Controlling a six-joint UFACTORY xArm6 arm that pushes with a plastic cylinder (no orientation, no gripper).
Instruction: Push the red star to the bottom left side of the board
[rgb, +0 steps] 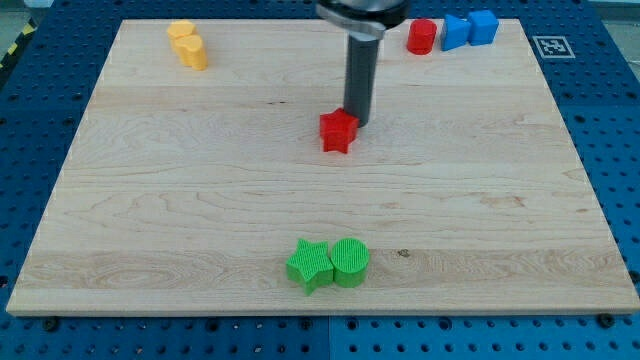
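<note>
**Tip at the red star's upper right, mid-table**

You have a wooden table (150, 200) in view, and everything below is placed against the red star (339, 131), which sits a little above the table's centre and slightly toward the view's right of the midline.

Starting at the view's left: far up and to the left of the red star, near the table's top-left corner, you see two yellow blocks (188, 44) touching each other, their shapes hard to make out.

Below the red star, close to the table's bottom edge, a green star (309, 264) and a green cylinder (350, 262) sit pressed together, the star on the left. They are well apart from the red star.

At the red star itself, your dark rod comes down from the view's top, and my tip (357, 122) is just at the star's upper-right side, touching it or very nearly; you cannot tell which.

Up and to the right of the red star, along the table's top edge, you find a red cylinder (421, 37), then two blue blocks (469, 30) side by side.

This arm carries no pincer, so you cannot tell any released or clenched state for one.
</note>
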